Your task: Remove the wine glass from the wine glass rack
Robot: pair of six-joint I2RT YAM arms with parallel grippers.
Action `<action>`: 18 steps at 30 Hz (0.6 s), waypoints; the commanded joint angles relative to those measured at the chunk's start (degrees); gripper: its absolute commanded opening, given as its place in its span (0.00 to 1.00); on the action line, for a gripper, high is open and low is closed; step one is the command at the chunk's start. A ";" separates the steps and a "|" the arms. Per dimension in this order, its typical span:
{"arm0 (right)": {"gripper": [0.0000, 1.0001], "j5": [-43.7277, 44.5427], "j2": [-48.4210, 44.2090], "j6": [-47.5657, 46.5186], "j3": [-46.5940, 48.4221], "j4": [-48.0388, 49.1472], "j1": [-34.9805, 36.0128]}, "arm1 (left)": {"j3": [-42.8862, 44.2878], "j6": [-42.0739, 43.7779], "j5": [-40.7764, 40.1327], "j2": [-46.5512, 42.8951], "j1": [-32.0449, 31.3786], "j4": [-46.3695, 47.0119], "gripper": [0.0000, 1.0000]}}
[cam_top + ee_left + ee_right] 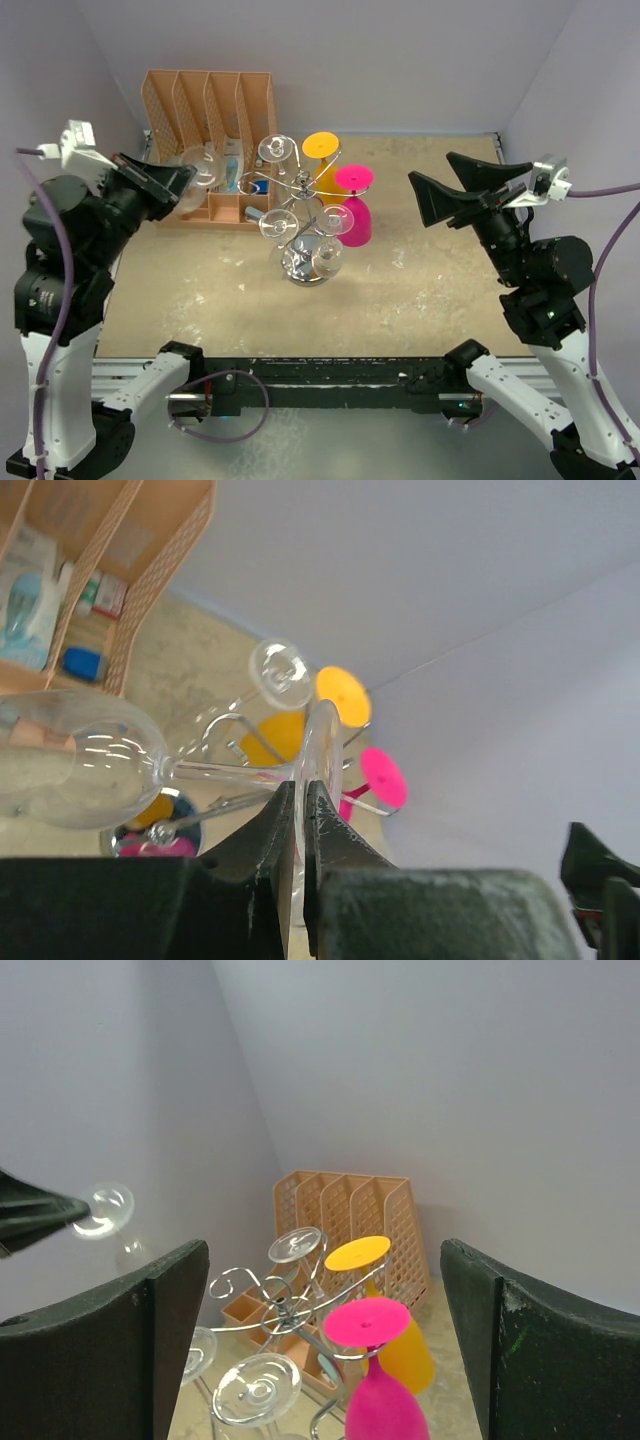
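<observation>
My left gripper (172,186) is shut on the round foot of a clear wine glass (318,742), which it holds in the air left of the silver wire rack (300,190). The glass hangs upside down, somewhat tilted, with its bowl (85,772) below the foot. The fingers (262,832) pinch the foot edge-on. The rack holds an orange glass (322,145), a pink glass (357,215) and several clear ones, among them a clear glass (275,150). My right gripper (440,182) is open and empty, raised to the right of the rack and facing it (275,1310).
An orange slotted file organizer (210,120) with small items stands at the back left, right behind the held glass. The rack's chrome base (305,265) sits mid-table. Grey walls close in at the back and both sides.
</observation>
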 commanded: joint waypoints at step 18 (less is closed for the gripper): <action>1.00 -21.39 17.45 12.90 5.93 25.78 0.06 | 9.27 -30.32 31.73 14.24 -0.32 62.04 0.00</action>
